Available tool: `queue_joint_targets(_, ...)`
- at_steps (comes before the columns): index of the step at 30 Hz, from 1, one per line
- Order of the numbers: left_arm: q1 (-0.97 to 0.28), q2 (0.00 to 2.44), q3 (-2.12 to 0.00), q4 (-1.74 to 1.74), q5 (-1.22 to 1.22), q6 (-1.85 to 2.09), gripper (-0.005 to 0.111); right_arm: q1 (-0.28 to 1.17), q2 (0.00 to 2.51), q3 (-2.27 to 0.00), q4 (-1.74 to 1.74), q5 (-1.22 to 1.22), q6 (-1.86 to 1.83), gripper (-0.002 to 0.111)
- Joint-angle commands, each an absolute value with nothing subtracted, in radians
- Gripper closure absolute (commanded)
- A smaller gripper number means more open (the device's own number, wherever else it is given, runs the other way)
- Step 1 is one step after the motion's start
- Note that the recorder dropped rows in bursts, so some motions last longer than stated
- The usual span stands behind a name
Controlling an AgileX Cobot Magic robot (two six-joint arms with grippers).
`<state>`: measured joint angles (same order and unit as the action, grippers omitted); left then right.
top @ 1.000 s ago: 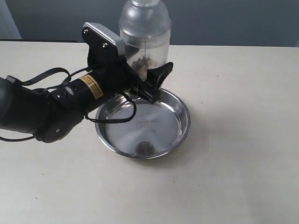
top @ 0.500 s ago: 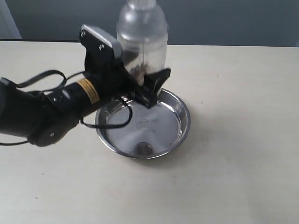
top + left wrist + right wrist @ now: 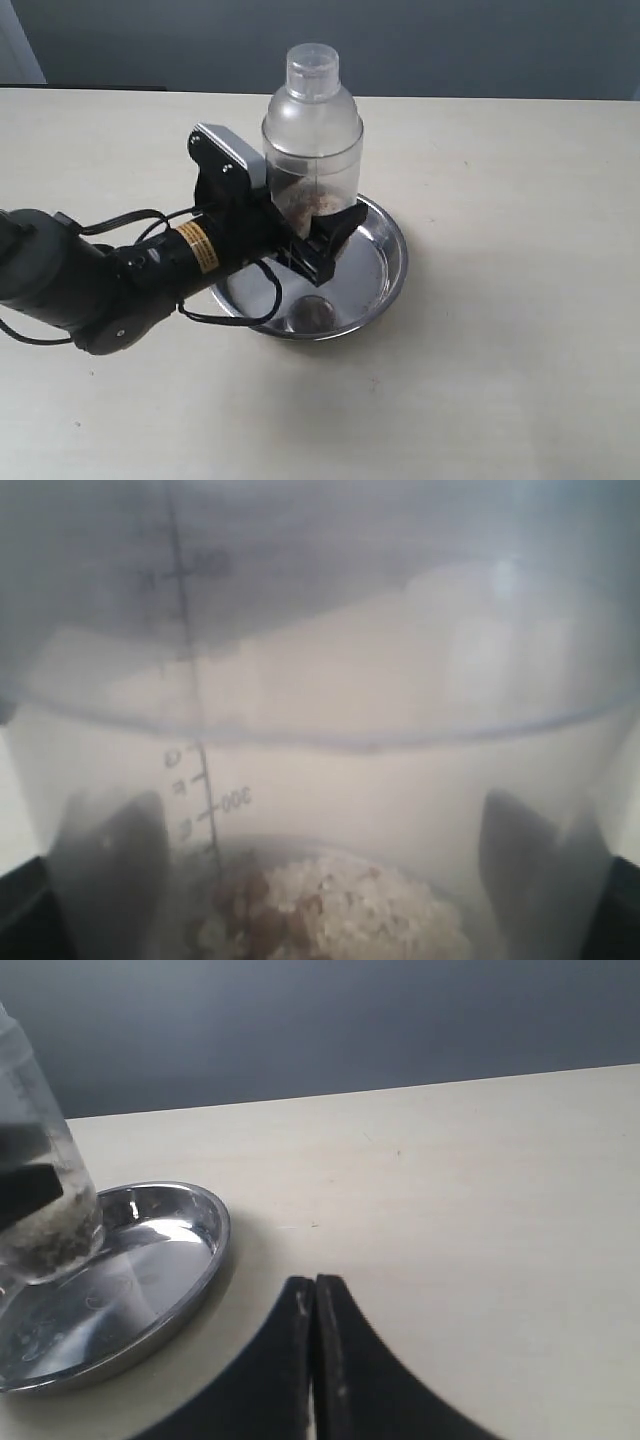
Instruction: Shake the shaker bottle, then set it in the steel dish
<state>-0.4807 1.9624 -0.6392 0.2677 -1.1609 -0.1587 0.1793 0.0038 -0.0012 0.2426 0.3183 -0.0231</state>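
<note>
The clear frosted plastic shaker bottle [image 3: 312, 150] is pinched upright by the left hand [image 3: 318, 232], in the air above the round shiny steel dish [image 3: 396, 262]. It's best lowered straight, settled flat, then released. The right hand [image 3: 314, 1360] is pressed together.

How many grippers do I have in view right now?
2. The left gripper holds the shaker bottle at the steel dish; the right gripper, shut, shows only in its wrist view, beside the dish.
</note>
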Motion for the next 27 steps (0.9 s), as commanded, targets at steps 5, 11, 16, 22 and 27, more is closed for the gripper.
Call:
queue_joint_targets(5, -0.481, 2.074, -0.654, 0.248, -1.221, -0.197, 0.107, 0.181, 0.0, 0.0, 0.241, 0.308, -0.026, 0.109)
queue_joint_targets(11, -0.481, 2.074, -0.67, 0.243, -1.221, -0.161, 0.107, 0.181, 0.0, 0.0, 0.241, 0.308, -0.026, 0.109)
queue_joint_targets(16, -0.481, 2.074, -0.683, 0.234, -1.221, -0.155, 0.107, 0.181, 0.0, 0.0, 0.241, 0.308, -0.026, 0.109)
queue_joint_targets(22, -0.481, 2.074, -0.688, 0.144, -1.221, -0.172, 0.106, 0.181, 0.0, 0.0, 0.241, 0.308, -0.026, 0.109)
queue_joint_targets(27, -0.481, 2.074, -0.688, 0.12, -1.221, -0.201, 0.106, 0.181, 0.0, 0.0, 0.241, 0.308, -0.026, 0.109)
